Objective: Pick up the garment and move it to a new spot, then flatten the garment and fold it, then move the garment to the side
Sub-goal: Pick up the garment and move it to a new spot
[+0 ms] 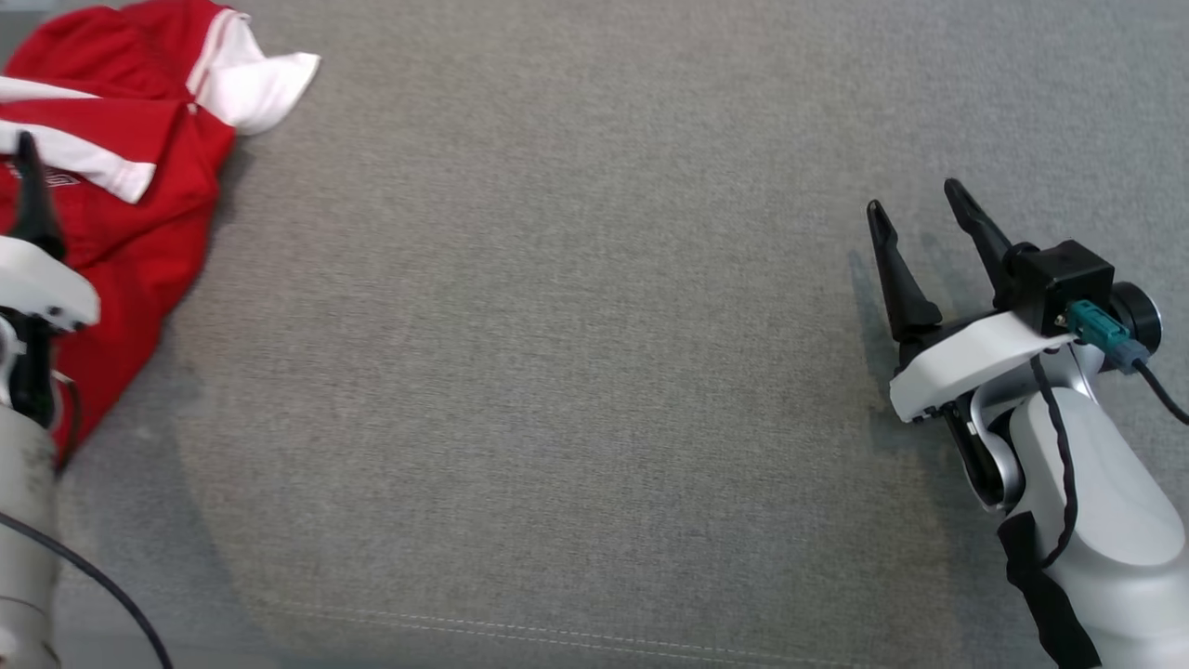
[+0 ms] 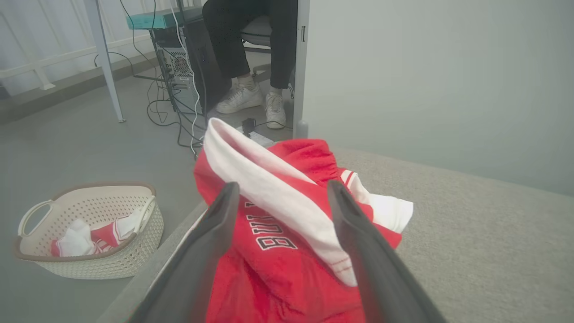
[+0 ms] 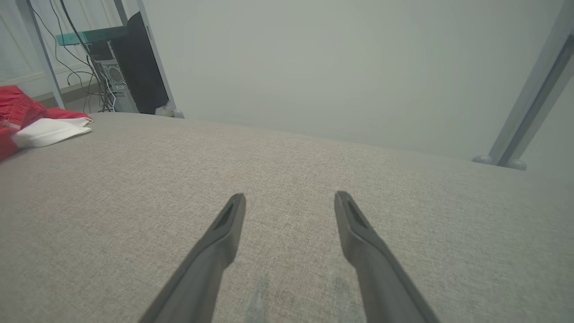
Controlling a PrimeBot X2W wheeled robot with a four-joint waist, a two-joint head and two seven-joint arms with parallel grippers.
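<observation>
Jaws on both sides stand fully spread and hold nothing. The left gripper [image 2: 282, 186] hangs over the counter's [image 1: 557, 372] left edge, its 2 fingers framing the garment [image 1: 158, 214]; whether they touch it is unclear. The right gripper [image 1: 915, 200] hovers above the counter's bare right part. The red-and-white garment lies crumpled at the counter's far-left corner, close to its edge. For a good pick, lower the left fingers onto a thick bunched fold rather than the loose white band. Close firmly, then lift clear before carrying it toward the counter's middle.
</observation>
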